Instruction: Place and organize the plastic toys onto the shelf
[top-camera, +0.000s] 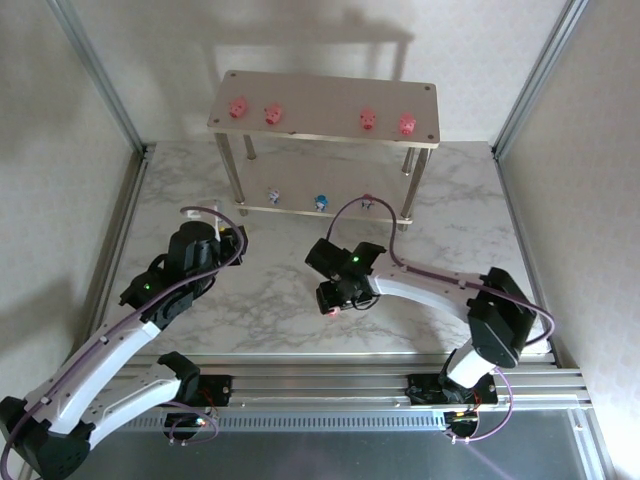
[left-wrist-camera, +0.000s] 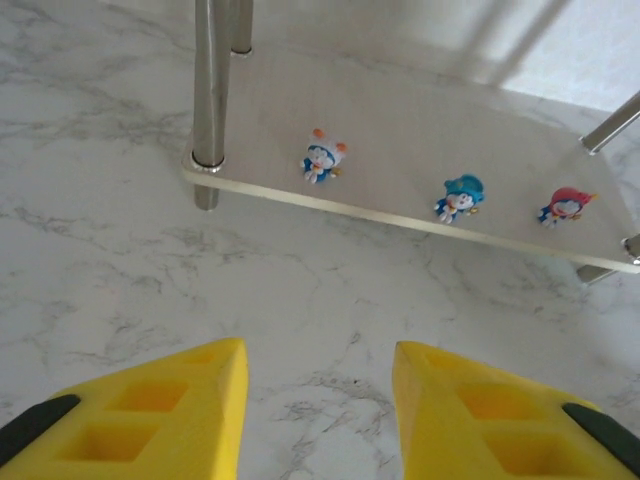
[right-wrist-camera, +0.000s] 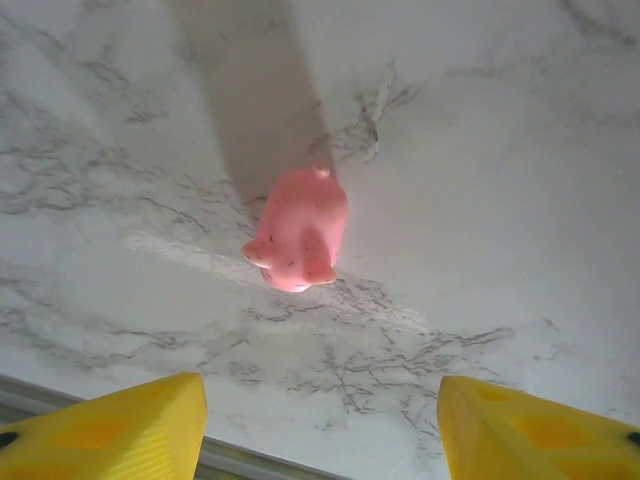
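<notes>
The shelf (top-camera: 322, 92) stands at the back of the table. Its top board carries several pink pig toys, from one (top-camera: 237, 108) on the left to another (top-camera: 407, 125) on the right. On the lower board (left-wrist-camera: 400, 130) stand three whitish toys: a rabbit-eared one (left-wrist-camera: 322, 160), a blue-hatted one (left-wrist-camera: 460, 197) and a red-hatted one (left-wrist-camera: 567, 206). One more pink pig (right-wrist-camera: 298, 230) lies on the marble, also visible from above (top-camera: 330, 309). My right gripper (right-wrist-camera: 320, 420) hovers open just short of it, not touching. My left gripper (left-wrist-camera: 318, 400) is open and empty, facing the lower board.
A silver shelf leg (left-wrist-camera: 210, 90) stands ahead and left of my left gripper. Metal frame posts (top-camera: 100, 70) flank the table, with white walls behind. A rail (top-camera: 380, 380) runs along the near edge, close in front of the loose pig.
</notes>
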